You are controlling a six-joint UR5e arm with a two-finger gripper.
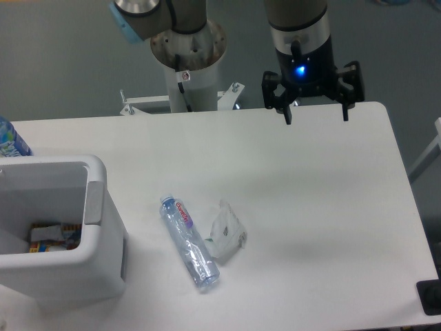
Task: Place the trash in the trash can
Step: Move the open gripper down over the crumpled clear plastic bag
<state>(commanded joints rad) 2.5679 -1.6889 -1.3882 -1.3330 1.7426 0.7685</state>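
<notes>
The black two-finger gripper hangs over the far edge of the white table, its blue light glowing, its two fingers spread wide apart and pointing down with nothing between them. It is well apart from anything it has to pick up, so to my eye no piece of trash is in hand yet and the job stands at its opening reach. Out from there, toward the near side of the table, lies the long crushed clear plastic bottle with its pale cap and pink-purple label, flat on its side and running diagonally, cap end pointing away toward the arm's base. Just beside it on the right sits the smaller crumpled clear plastic wrapper, close against the bottle's lower half; I can't tell whether they actually touch. Farther left stands the white rectangular plastic bin with the thick rounded rim, a grey panel on its right edge, some colourful packaging already at the bottom. A blue-labelled bottle peeks in behind it. The next move, I'd judge, calls for swinging toward the near side, turning the fingers across the bottle's narrow width, and coming down without catching the wrapper.
</notes>
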